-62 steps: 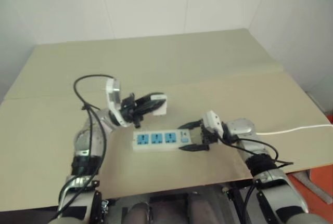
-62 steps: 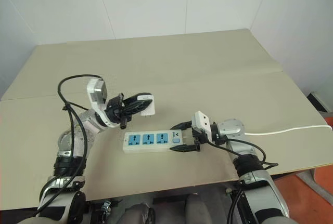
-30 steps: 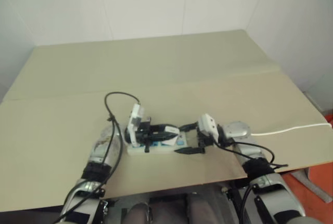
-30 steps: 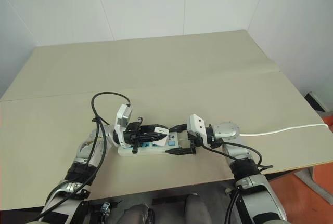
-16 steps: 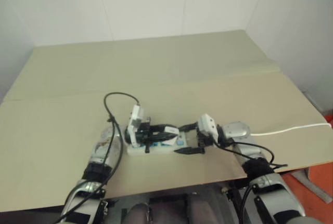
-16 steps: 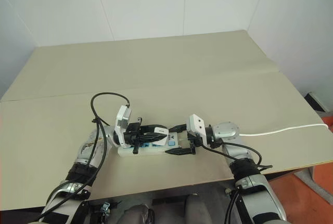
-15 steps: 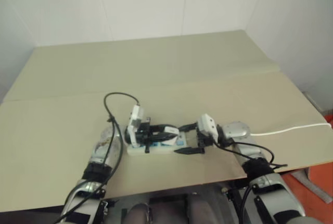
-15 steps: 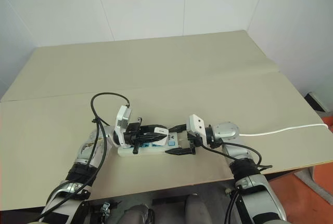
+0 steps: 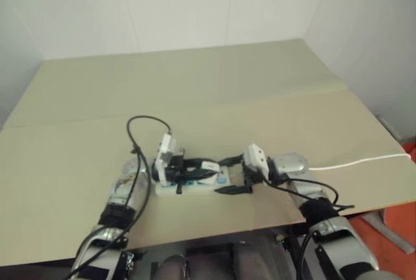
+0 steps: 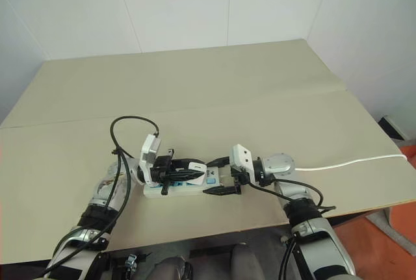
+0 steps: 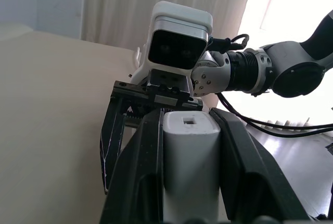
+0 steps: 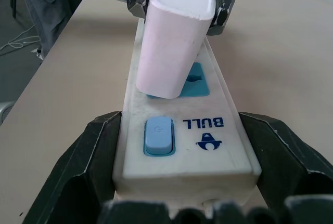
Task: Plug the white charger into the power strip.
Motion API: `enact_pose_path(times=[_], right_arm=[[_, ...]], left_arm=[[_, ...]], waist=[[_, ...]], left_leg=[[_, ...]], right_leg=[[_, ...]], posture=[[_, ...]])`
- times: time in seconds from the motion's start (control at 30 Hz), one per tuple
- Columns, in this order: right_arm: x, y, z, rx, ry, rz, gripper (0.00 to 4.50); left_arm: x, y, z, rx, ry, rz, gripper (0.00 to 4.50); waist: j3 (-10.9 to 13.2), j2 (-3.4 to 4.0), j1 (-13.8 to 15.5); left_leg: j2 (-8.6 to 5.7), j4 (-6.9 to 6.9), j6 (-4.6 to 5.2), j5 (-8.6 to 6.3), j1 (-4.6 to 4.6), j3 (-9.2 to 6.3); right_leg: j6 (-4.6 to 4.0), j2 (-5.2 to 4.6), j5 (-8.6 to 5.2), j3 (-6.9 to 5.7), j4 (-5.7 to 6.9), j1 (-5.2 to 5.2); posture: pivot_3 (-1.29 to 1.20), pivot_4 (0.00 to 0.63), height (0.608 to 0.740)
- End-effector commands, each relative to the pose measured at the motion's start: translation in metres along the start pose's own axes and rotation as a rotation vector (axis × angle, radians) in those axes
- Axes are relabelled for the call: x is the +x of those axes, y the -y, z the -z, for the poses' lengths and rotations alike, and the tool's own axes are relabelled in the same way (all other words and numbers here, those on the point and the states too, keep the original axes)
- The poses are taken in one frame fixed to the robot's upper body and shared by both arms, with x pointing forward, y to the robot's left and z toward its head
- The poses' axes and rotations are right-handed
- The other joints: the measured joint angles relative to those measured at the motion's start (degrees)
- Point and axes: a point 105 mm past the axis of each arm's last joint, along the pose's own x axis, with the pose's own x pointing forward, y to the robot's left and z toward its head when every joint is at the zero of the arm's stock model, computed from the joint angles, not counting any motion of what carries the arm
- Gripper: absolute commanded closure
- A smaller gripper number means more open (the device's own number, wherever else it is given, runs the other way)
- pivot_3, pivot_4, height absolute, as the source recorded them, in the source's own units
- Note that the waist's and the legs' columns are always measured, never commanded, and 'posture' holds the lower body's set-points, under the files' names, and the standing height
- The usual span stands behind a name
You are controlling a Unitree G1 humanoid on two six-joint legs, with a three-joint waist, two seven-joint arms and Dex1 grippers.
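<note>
"White walls (image 10: 175, 7) behind, and what's underneath?"

"One pale beige table (image 10: 214, 91), with the power strip (image 10: 184, 188) lying near its front edge and a thin white cord (image 10: 354, 162) trailing off toward the right edge."

"Where's the white charger (image 12: 177, 37)?"

"Clamped in the left gripper (image 10: 195, 166), whose jaws are closed on its sides. It leans over the blue socket next to the switch, its lower end against that socket face."

"And the other side?"

"The right gripper (image 10: 220, 176) straddles the strip's switch end, jaws spread wide, one black finger along each long side. Whether they press it, I can't tell."

"Arm poses?"

"Both forearms reach in low, the grippers pointing at each other."
</note>
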Motion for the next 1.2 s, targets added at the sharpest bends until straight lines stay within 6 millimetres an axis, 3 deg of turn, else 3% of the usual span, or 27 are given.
enact_pose_path(times=[0.03,0.47,0.93,1.2], right_arm=[[0.001,-0.011,0.019,0.047,-0.067,-0.043,1.12],[0.002,-0.009,0.022,0.052,-0.073,-0.034,1.12],[0.002,-0.009,0.023,0.051,-0.075,-0.029,1.12],[0.001,-0.010,0.023,0.052,-0.078,-0.023,1.12]], left_arm=[[-0.028,-0.003,-0.007,0.041,-0.031,-0.090,3.49],[-0.044,0.002,-0.015,0.089,-0.030,-0.165,3.49],[-0.032,0.006,-0.004,0.109,-0.115,-0.060,3.49],[-0.035,0.005,-0.001,0.110,-0.122,-0.059,3.49]], waist=[[0.0,0.00,0.0],[0.0,0.01,0.0],[0.0,0.01,0.1],[0.0,0.01,0.1]], left_leg=[[0.02,0.00,0.00,0.00,0.00,-0.01],[0.19,-0.03,-0.05,-0.02,0.04,0.00],[0.23,-0.03,-0.06,-0.02,0.06,0.00],[0.27,-0.07,-0.06,-0.02,0.09,0.00]], right_leg=[[-0.01,0.02,0.00,0.00,0.00,0.00],[-0.12,0.21,0.07,0.01,-0.04,0.00],[-0.17,0.27,0.10,0.00,-0.06,0.01],[-0.18,0.30,0.10,0.00,-0.09,0.03]], posture=[[0.00,0.150,0.740],[0.00,0.150,0.740],[0.00,0.150,0.740],[0.00,0.150,0.740]])
